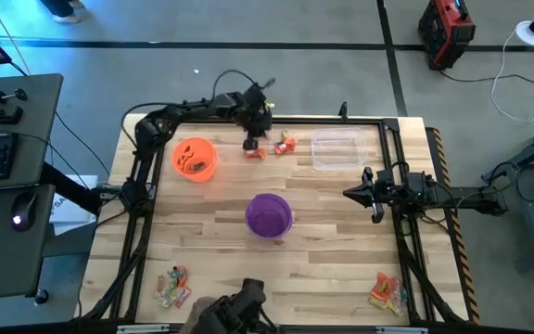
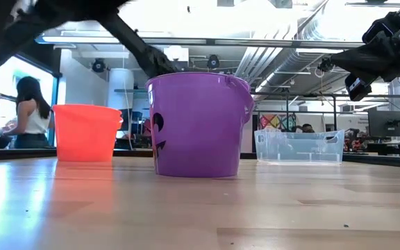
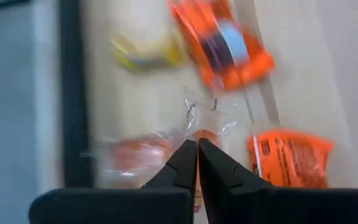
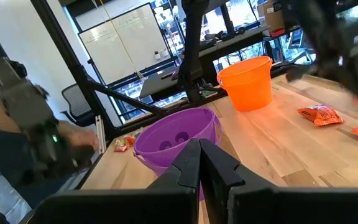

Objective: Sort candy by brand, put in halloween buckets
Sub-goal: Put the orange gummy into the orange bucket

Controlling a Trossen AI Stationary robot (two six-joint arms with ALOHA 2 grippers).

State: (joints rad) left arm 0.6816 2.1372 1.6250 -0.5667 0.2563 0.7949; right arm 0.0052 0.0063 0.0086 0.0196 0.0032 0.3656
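My left gripper is at the far edge, just right of the orange bucket, shut on a small candy in a clear twisted wrapper. Orange-wrapped candies lie on the table beside it; they also show in the left wrist view, with a yellow one. The purple bucket stands upright mid-table. My right gripper is shut and empty, above the table right of the purple bucket. My left gripper pinches the clear-wrapped candy between its two fingertips, coming from above. The wrapper's twisted end sticks out past the tips. The picture is blurred, so I cannot tell whether the candy is clear of the table.
A clear rectangular tub stands at the far right, between the two grippers. Candy piles lie at the near left corner and the near right corner. A dark frame runs around the tabletop. A person is in the room behind.
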